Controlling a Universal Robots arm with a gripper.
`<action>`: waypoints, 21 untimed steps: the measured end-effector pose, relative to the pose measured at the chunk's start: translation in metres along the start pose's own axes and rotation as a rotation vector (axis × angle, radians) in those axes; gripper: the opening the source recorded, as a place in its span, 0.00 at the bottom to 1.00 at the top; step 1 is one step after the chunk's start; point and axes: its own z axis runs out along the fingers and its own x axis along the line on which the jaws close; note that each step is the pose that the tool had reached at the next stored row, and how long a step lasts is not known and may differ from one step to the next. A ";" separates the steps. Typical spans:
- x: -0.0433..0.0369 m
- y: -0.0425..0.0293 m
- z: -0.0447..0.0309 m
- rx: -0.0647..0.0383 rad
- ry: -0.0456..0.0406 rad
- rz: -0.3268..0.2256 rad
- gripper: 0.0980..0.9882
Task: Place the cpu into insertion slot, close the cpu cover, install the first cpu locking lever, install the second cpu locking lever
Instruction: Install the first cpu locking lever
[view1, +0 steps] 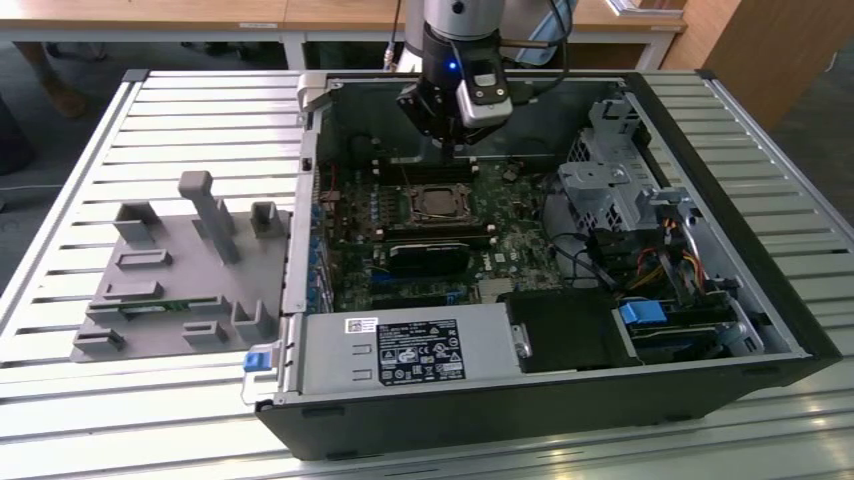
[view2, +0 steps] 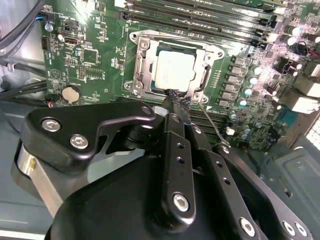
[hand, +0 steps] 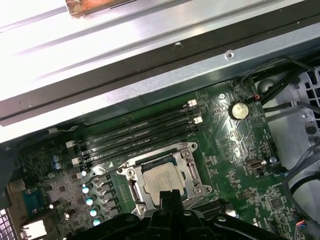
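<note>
The cpu (view2: 174, 70) (hand: 161, 180) lies flat in the insertion slot (view1: 438, 203) on the green board, silver face up. The cpu cover (view2: 140, 75) (hand: 190, 172) lies down around it as a silver frame, and the chip shows through its window. A thin wire lever (view2: 212, 125) (hand: 105, 169) stands out from one corner of the socket. My gripper (view1: 454, 150) (view2: 172, 97) (hand: 169, 196) hangs just above the socket's edge. Its black fingers are shut together with nothing between them.
Long black memory slots (hand: 140, 132) run beside the socket. The case walls (view1: 314, 150), a drive cage (view1: 607, 190) with cables and the power supply (view1: 400, 350) ring the board. A grey fixture stand (view1: 187, 270) sits on the slatted table at the exterior view's left.
</note>
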 end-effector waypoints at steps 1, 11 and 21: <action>0.0000 0.0000 0.0000 0.000 0.0001 -0.005 0.01; 0.0000 -0.0004 0.0000 0.000 0.0016 -0.059 0.01; 0.0001 -0.0005 0.0000 -0.001 0.0034 -0.123 0.01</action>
